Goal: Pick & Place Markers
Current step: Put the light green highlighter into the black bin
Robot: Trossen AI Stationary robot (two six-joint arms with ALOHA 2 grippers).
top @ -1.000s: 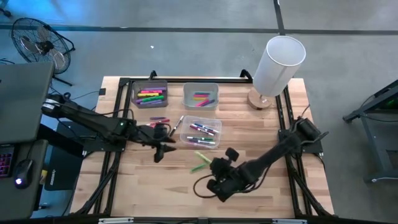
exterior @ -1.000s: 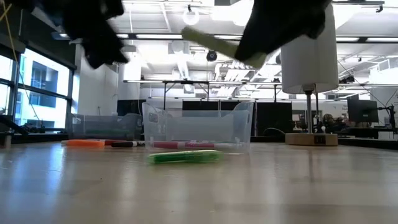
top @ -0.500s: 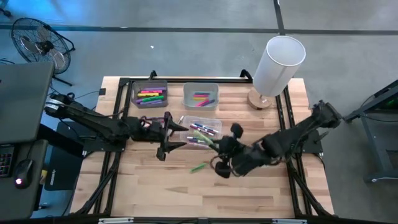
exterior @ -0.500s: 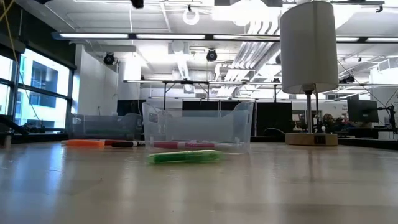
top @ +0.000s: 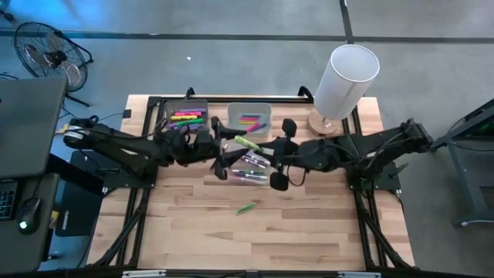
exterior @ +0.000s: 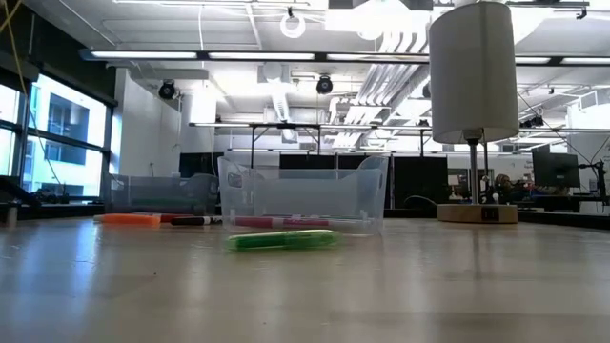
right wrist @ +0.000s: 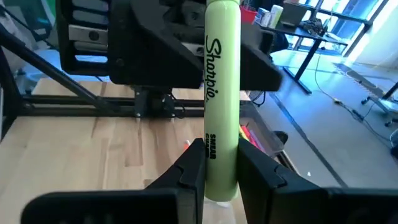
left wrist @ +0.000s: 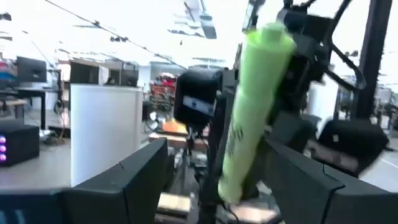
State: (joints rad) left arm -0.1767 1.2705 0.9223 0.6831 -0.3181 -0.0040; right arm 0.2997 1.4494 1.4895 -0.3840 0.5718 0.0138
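Right gripper [top: 258,149], seen from above, pinches a light-green marker [top: 247,143] over the clear bin [top: 266,151], meeting the left gripper [top: 224,150] there. From table level, a dark-green marker [exterior: 282,240] lies loose in front of that bin [exterior: 303,194]. The left wrist view shows its fingers [left wrist: 134,174] spread either side of the marker [left wrist: 252,109]. The right wrist view confirms the clamped marker [right wrist: 222,93]. Judging by filled bins, sorting is well advanced; several loose ones remain.
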